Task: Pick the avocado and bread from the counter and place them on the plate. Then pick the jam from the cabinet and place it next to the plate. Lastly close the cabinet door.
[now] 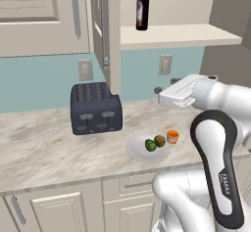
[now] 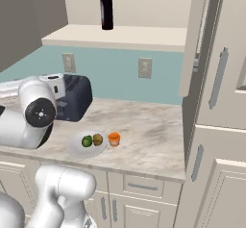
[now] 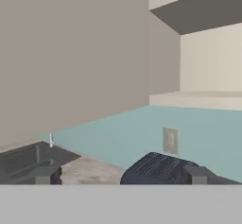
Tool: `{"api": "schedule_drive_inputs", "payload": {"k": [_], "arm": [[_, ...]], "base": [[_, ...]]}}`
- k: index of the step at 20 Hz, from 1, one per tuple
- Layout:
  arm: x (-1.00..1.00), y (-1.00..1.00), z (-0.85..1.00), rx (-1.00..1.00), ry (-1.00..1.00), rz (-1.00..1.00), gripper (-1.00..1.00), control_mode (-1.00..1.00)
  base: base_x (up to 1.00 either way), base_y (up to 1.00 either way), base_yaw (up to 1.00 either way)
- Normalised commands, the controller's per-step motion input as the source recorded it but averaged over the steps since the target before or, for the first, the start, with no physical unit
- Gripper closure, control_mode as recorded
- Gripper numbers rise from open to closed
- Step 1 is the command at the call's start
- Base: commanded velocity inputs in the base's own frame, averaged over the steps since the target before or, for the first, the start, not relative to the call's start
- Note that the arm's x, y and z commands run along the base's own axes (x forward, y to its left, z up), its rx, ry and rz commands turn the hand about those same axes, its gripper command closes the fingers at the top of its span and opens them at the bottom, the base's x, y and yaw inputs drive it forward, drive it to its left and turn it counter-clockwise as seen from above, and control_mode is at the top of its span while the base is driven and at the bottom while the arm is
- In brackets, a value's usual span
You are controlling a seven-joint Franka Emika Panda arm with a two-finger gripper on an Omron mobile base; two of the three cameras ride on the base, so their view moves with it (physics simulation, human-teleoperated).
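The avocado (image 1: pixel 150 145) and bread (image 1: pixel 160 140) lie on the plate (image 1: pixel 137 150), with the jam (image 1: pixel 172 136) just beside it at two o'clock on the counter (image 1: pixel 44 148). Only the open cabinet (image 1: pixel 109 35) door remains. The end effector (image 3: pixel 120 175) is spread wide, holding nothing.

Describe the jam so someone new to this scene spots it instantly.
Find the dark toaster on the marble counter; just right of it sits a white plate. The jam stands on the counter at the plate's right rim: a squat orange jar, unlike the green avocado and brown bread on the plate.
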Motion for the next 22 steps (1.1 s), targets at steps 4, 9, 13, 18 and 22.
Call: {"api": "schedule_drive_inputs", "payload": {"k": [4,9,13,18,22], "arm": [[-0.27,0.77,0.09,0.02,-0.04,0.00,-1.00,-1.00],[-0.18,0.79,0.01,0.02,-0.10,-0.03,-1.00,-1.00],[-0.07,0.15,0.00,0.01,-0.03,-0.05,-1.00,-1.00],[-0.37,0.01,0.26,0.04,0.02,-0.01,-1.00,-1.00],[-0.37,0.41,0.06,0.00,0.26,-0.02,-1.00,-1.00]], "base": [[0.00,0.00,0.00],[0.00,0.00,0.00],[0.00,0.00,0.00],[0.00,0.00,0.00],[0.00,0.00,0.00]]}}
